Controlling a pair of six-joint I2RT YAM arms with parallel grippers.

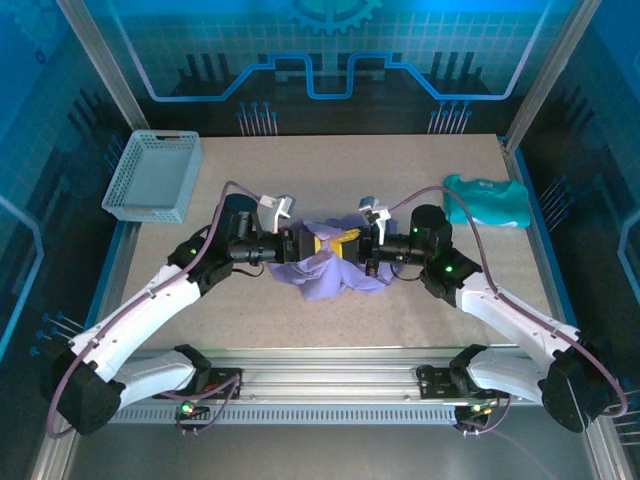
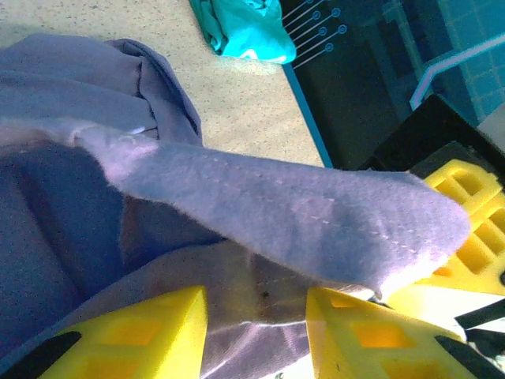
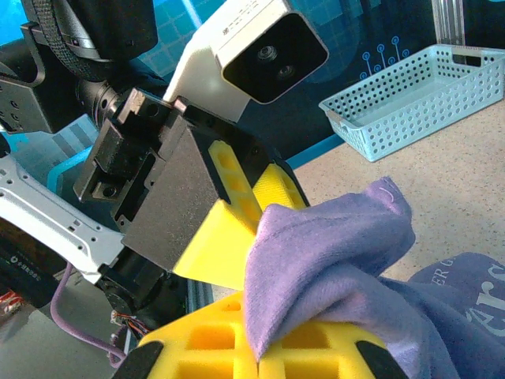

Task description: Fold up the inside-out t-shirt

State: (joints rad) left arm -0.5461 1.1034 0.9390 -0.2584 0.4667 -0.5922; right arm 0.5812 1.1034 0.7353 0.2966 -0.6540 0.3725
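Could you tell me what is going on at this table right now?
Two robot arms are handling a purple t-shirt that lies bunched mid-table. The right claw is shut on a fold of it. The left claw faces it closely, jaws apart with cloth between them. A teal garment and a basket sit apart at the far corners. The shirt is not yet folded.

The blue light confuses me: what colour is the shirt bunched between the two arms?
The t-shirt is lavender-purple, clearest in the right wrist view.
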